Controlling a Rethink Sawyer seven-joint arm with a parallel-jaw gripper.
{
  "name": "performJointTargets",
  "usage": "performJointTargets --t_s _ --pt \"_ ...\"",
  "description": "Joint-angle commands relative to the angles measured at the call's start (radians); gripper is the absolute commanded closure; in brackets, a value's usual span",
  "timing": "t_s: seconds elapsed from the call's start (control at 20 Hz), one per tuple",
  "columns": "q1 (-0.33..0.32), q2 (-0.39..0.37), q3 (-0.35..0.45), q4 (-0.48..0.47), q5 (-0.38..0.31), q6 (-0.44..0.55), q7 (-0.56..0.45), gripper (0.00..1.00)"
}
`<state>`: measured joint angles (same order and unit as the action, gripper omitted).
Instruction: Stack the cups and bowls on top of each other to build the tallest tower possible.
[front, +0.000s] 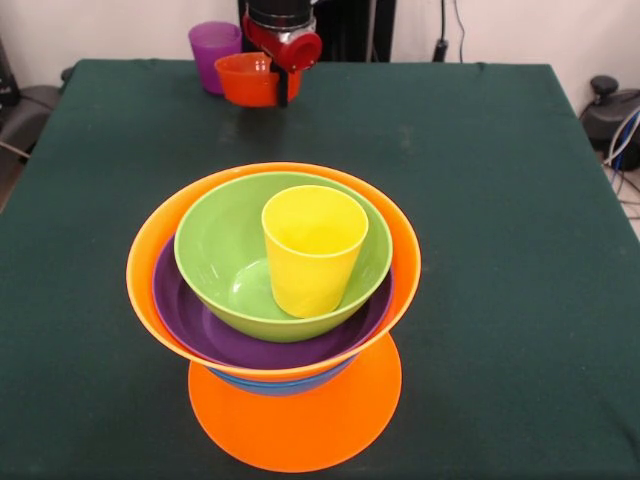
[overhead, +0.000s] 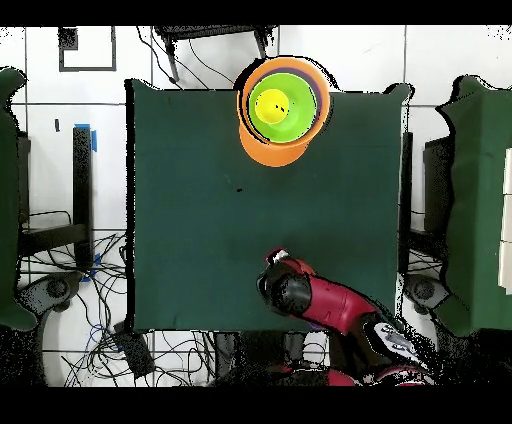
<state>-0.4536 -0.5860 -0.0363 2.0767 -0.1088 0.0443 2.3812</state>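
Observation:
The tower stands at the near middle of the front view. From the bottom it is a flat orange plate (front: 300, 428), a blue bowl (front: 270, 385), a large orange bowl (front: 150, 260), a shallow purple bowl (front: 200, 325) and a green bowl (front: 225, 250). The yellow cup (front: 312, 250) stands upright in the green bowl. The tower also shows in the overhead view (overhead: 265, 150). My gripper (front: 283, 85) is at the table's far edge, shut on the rim of a small orange-red bowl (front: 245, 80). The purple cup (front: 213, 50) stands just behind that bowl. The arm (overhead: 300, 290) hides both from overhead.
The dark green table (front: 500, 200) runs wide on both sides of the tower. In the overhead view, cables (overhead: 110, 300) and dark furniture (overhead: 480, 200) surround the table.

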Motion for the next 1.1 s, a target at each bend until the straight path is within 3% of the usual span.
performJointTargets --t_s 0.05,0.75,1.1 --pt "-0.001 -0.107 0.132 -0.011 0.068 0.182 0.074 1.00" --pt "0.108 -0.205 0.061 -0.267 0.084 0.528 0.040 1.00" --pt "0.142 -0.141 0.054 -0.465 0.071 0.653 0.055 1.00"
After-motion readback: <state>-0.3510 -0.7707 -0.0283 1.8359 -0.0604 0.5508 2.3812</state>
